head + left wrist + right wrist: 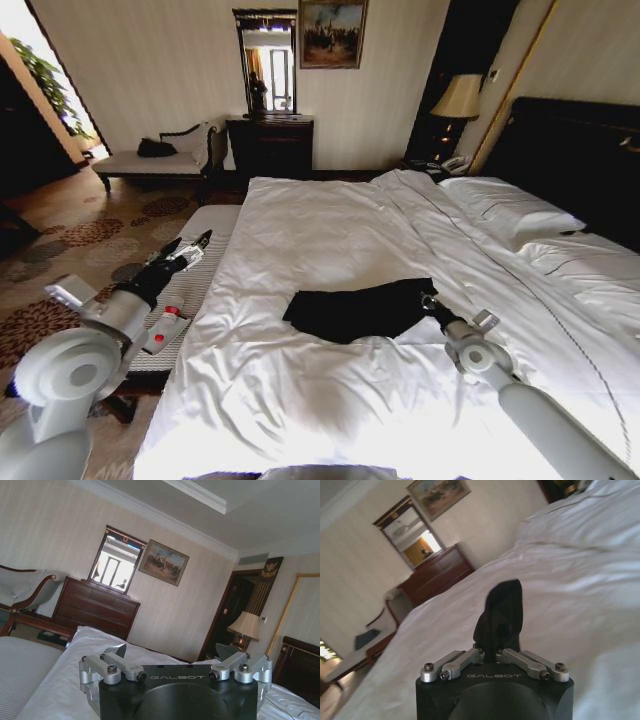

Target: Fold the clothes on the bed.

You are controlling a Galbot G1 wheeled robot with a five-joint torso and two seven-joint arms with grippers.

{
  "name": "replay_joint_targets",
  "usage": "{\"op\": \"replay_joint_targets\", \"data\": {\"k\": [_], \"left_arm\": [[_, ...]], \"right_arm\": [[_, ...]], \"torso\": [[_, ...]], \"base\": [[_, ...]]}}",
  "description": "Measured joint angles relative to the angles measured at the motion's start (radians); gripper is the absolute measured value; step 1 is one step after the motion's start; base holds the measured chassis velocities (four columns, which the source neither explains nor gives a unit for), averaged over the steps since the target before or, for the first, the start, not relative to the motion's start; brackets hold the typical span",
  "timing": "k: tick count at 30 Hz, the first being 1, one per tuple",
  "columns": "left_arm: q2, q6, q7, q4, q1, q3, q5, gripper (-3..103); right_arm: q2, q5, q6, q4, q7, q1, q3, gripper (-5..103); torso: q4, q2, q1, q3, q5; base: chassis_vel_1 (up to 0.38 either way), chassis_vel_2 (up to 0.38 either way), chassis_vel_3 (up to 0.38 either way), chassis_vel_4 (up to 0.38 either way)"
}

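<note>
The clothes, one black T-shirt (355,310), lie partly folded on the white duvet of the bed (330,220), in its near middle. My right gripper (430,300) is at the shirt's right edge, shut on a bunch of the black cloth. In the right wrist view the pinched cloth (500,610) stands up from the closed right gripper (491,652) above the duvet (580,590). My left gripper (190,250) hangs off the bed's left side, open and holding nothing. In the left wrist view, the left gripper (175,662) shows its fingers spread wide over the bed's edge (65,680).
White pillows (510,210) and a dark headboard (580,150) are at the right. A pale padded bench (205,230) runs along the bed's left side. A chaise (160,160), a dark dresser (270,145) and a lamp (460,97) stand at the far wall.
</note>
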Motion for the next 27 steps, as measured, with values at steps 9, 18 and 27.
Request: {"op": "replay_joint_targets", "data": {"k": [9, 18, 27], "left_arm": [[-0.006, 0.001, 0.000, -0.001, 0.013, 0.002, 0.013, 100], [-0.011, 0.001, 0.000, -0.002, 0.022, -0.003, 0.023, 100], [-0.031, 0.002, 0.000, 0.003, 0.022, 0.019, 0.057, 100]], "right_arm": [[0.077, -0.116, -0.014, -0.014, -0.039, 0.087, -0.166, 3], [0.129, -0.177, 0.006, -0.169, -0.094, 0.185, -0.255, 3], [0.169, -0.229, 0.007, -0.207, -0.141, 0.244, -0.356, 3]], "torso": [[-0.0001, 0.000, 0.000, 0.000, -0.0001], [-0.0001, 0.000, 0.000, 0.000, 0.0000], [-0.0002, 0.000, 0.000, 0.000, 0.0000]], "base": [[0.000, 0.000, 0.000, 0.000], [0.000, 0.000, 0.000, 0.000], [0.000, 0.000, 0.000, 0.000]]}}
